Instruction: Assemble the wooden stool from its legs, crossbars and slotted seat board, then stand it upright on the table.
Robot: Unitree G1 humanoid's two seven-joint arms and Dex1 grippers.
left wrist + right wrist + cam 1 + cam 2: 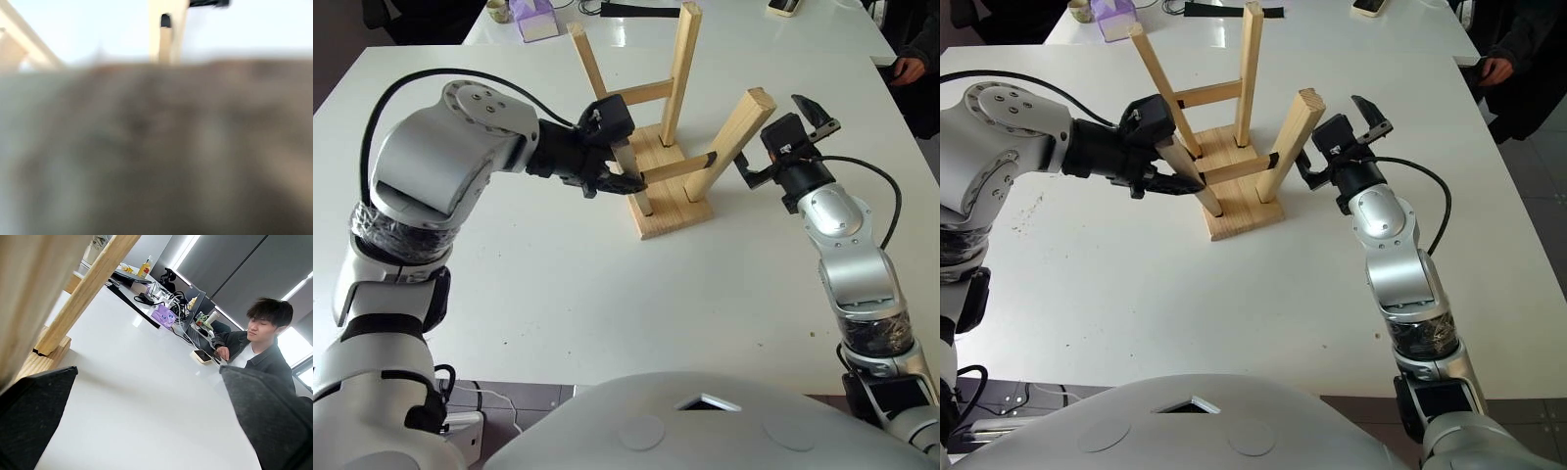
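Big white counter (509,294) carries the half-built pale wooden stool (677,168), flipped onto its slotted seat board (671,223) under both hands, I guess so the legs slot in from above. Left hand (619,174) looks clamped on the short near leg (640,196), probably steadying it, though its wrist cam is blocked. Right hand (785,139) gapes wide, with the thick tilted leg (734,137) just beside it.

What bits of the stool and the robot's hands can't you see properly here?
- Left wrist view: a blurry grey-brown mass sits right against the lens; what it is can't be told.
- Eye views: the left gripper hides part of the near leg.
- Right wrist view: the closest leg is a blur, cut off by the edge.
- Eye views: the seat board joints are too small to check.
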